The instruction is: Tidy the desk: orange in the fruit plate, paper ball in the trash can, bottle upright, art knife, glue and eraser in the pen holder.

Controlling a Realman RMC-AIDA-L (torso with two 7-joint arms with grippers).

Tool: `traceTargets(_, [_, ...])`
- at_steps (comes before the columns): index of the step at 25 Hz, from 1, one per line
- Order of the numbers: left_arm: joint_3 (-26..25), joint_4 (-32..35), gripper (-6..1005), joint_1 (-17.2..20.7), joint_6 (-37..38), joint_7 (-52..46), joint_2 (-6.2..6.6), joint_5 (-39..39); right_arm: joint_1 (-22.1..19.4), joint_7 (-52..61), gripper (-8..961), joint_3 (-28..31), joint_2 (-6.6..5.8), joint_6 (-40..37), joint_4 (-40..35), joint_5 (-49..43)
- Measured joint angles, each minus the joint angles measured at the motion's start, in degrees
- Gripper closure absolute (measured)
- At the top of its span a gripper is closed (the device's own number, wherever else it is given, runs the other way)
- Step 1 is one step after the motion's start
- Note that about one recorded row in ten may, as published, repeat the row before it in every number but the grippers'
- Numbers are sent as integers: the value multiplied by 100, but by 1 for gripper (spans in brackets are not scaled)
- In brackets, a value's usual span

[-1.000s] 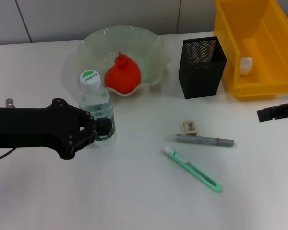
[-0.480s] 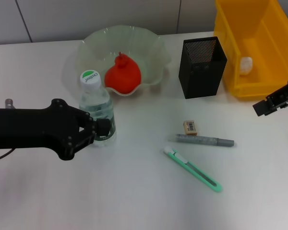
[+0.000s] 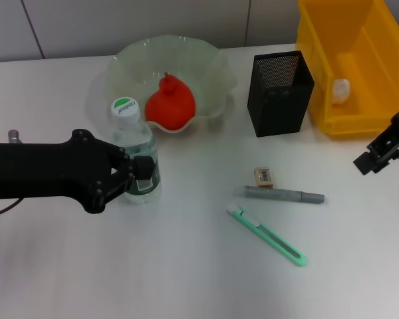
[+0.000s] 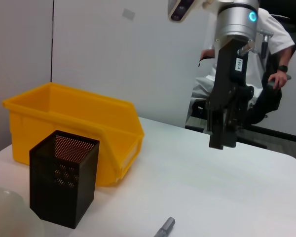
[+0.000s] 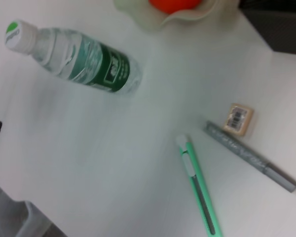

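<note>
Head view: I'm seeing the left gripper sitting by the upright bottle, fingers shut, while the right gripper is hanging near the trash can, jaw state unclear.

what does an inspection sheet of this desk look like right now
surface: white table, no spills seen
job's things: orange in fruit plate; paper ball in yellow bin; bottle upright; eraser, grey glue pen and green art knife lying on the table; mesh pen holder looks empty
clutter: nothing seen
grippers: left gripper in the air in front of the bottle; right gripper above the table's right edge, holding nothing
cables: one thin cable under the left arm
surroundings: grey wall; seated person behind the right arm
</note>
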Motion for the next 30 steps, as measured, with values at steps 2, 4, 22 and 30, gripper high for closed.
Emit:
traceTargets(2, [1, -23, 1000, -4, -2, 31, 1, 0, 136, -11, 597, -184, -8, 120, 174, -2])
traceTargets(4, [3, -53, 1000, -14, -2, 41, 2, 0, 265, -26, 597, -351, -13, 255, 334, -5])
traceTargets(22, [31, -221, 1001, -23, 34, 224, -1, -1, 1007, -922, 622, -966, 277, 1654, 1852, -53])
traceTargets(30, [-1, -240, 1001, -4, 44, 263, 1, -2, 1084, -1036, 635, -1891, 677, 2153, 1904, -93])
